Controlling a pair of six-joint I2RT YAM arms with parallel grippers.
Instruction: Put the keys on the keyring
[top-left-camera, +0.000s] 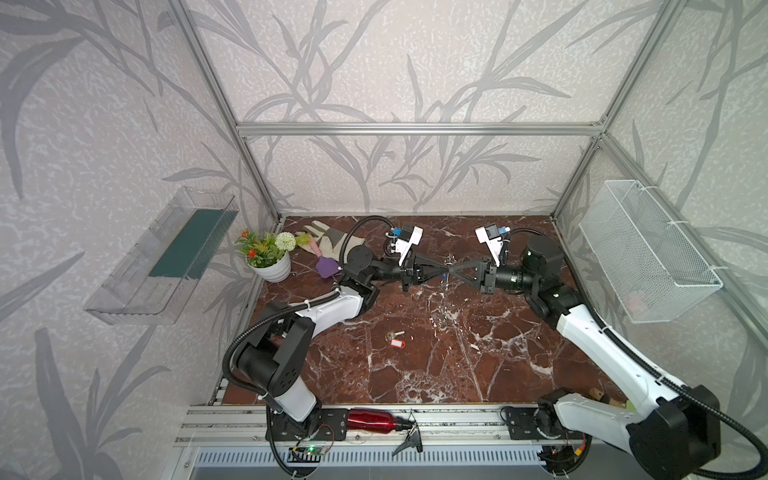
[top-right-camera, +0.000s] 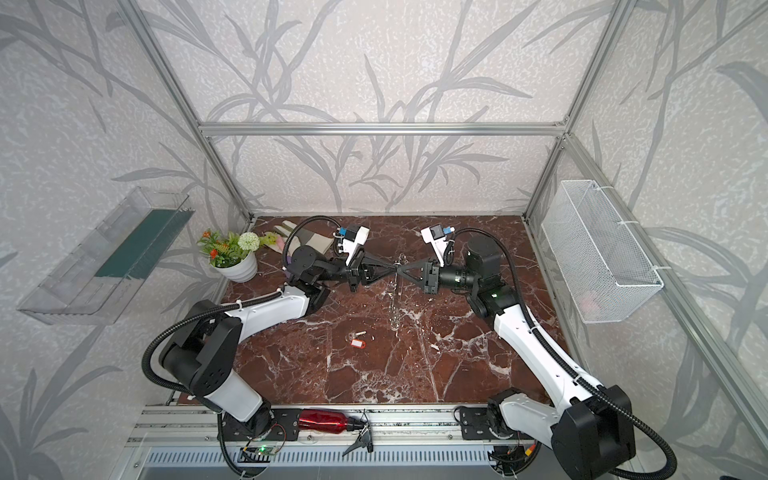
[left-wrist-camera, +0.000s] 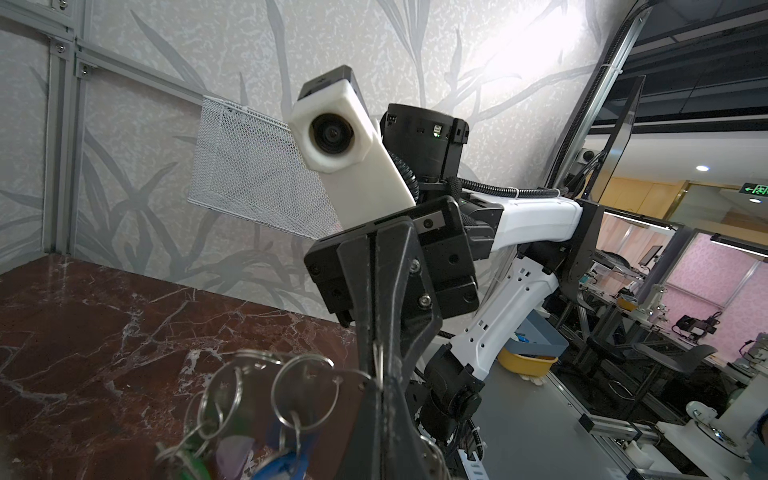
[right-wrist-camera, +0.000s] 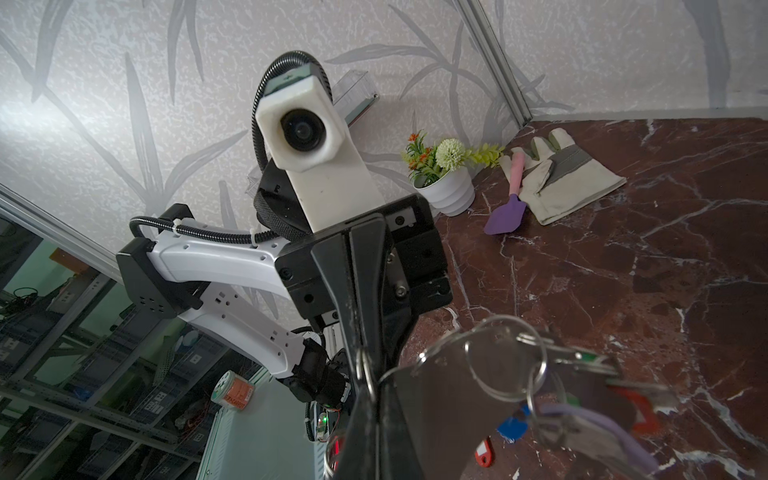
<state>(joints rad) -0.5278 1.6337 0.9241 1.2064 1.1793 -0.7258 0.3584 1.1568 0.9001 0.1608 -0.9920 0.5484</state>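
Keyring (right-wrist-camera: 449, 374) held mid-air, several tagged keys (right-wrist-camera: 579, 360) already hanging from it. Left gripper (top-left-camera: 441, 274) and right gripper (top-left-camera: 456, 273) both pinch its rings. Red-tagged key (top-left-camera: 397, 338) lies loose on table (top-left-camera: 519, 374), not yet threaded.

Left hand (top-left-camera: 444, 274), right hand (top-left-camera: 455, 274) closed, tip-to-tip

Grey leaf-pattern walls (top-left-camera: 415, 62), alu frame (top-left-camera: 415, 129), red-brown marble tabletop (top-left-camera: 415, 365), wire basket (top-left-camera: 648, 249) rt wall.

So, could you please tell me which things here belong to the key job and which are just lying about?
Job: keyring, pinched by left gripper and right gripper; loose red-tagged key.
Lying about: potted plant, glove, purple trowel, red bottle, wire basket.
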